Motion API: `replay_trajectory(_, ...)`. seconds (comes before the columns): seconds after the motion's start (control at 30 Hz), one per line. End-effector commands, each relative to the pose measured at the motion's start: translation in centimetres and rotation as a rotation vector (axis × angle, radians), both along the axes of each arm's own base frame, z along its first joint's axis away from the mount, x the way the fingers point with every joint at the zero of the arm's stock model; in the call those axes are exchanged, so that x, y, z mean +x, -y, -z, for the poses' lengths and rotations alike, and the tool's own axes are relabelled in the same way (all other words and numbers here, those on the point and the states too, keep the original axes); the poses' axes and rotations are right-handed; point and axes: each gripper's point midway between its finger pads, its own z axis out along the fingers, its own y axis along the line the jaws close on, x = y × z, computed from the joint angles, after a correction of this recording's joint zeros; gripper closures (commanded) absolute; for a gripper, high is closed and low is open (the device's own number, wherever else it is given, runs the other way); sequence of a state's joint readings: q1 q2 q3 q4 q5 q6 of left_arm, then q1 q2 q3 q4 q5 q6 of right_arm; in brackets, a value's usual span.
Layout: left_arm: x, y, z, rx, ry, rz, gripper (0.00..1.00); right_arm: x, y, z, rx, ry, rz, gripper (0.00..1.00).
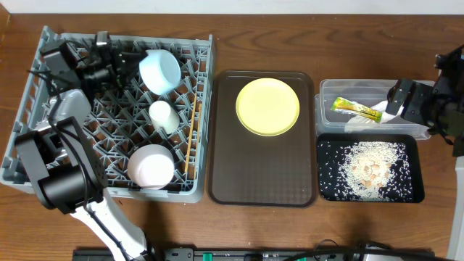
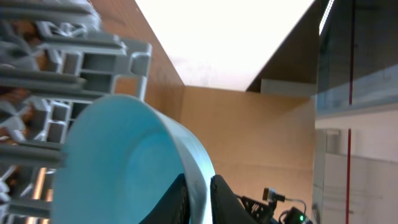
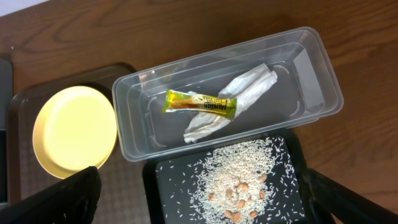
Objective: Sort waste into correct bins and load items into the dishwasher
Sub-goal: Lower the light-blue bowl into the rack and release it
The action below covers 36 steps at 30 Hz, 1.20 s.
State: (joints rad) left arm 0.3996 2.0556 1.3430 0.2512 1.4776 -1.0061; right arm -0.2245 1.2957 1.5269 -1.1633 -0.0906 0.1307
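Observation:
The light blue bowl (image 1: pixel 159 70) stands on edge in the grey dishwasher rack (image 1: pixel 109 138), and my left gripper (image 1: pixel 130 67) is shut on its rim. In the left wrist view, both fingers pinch the bowl (image 2: pixel 118 162) wall at the gripper (image 2: pixel 199 194). A small white cup (image 1: pixel 163 116), a white bowl (image 1: pixel 151 165) and chopsticks (image 1: pixel 192 138) also sit in the rack. The yellow plate (image 1: pixel 267 106) lies on the brown tray. The clear tub (image 3: pixel 298 68) holds the sachet (image 3: pixel 200 104) and napkin (image 3: pixel 249 87). Rice scraps (image 3: pixel 242 171) fill the black tray (image 3: pixel 168 186). My right gripper (image 3: pixel 202 199) hovers open above the tub.
The dark brown serving tray (image 1: pixel 225 174) sits between the rack and the two bins. The clear tub (image 1: pixel 330 90) and black tray (image 1: pixel 326 181) lie one behind the other at the right. My right gripper (image 1: pixel 403 101) hangs over the tub's right end.

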Motion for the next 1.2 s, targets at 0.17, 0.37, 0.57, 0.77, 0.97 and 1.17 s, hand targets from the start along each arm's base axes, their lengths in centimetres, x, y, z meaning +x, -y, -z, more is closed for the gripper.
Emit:
replay_trajectory(0.17,-0.3,-2.9,2.0,0.051,0.008,-0.079,0.59,0.1,0.1,-0.4,0.009,0.010,0.012,0.01)
replay_trajectory(0.37,-0.4,-4.8,2.6,0.062,-0.018,-0.135,0.23,0.1,0.1,-0.4,0.009,0.010,0.012,0.01)
replay_trajectory(0.57,-0.4,-5.9,1.5,0.094,0.001,-0.180,0.14,0.1,0.1,-0.4,0.009,0.010,0.012,0.01)
replay_trajectory(0.77,-0.5,-5.2,-3.2,0.217,0.080,-0.248,0.13,0.1,0.1,-0.4,0.009,0.010,0.012,0.01)
replay_trajectory(0.97,-0.8,0.4,-5.6,0.487,0.164,-0.250,0.47,0.1,0.1,-0.4,0.009,0.010,0.012,0.01)
replay_trajectory(1.17,-0.3,4.1,-0.8,0.831,0.062,-0.275,0.57,0.1,0.1,-0.4,0.009,0.010,0.012,0.01)
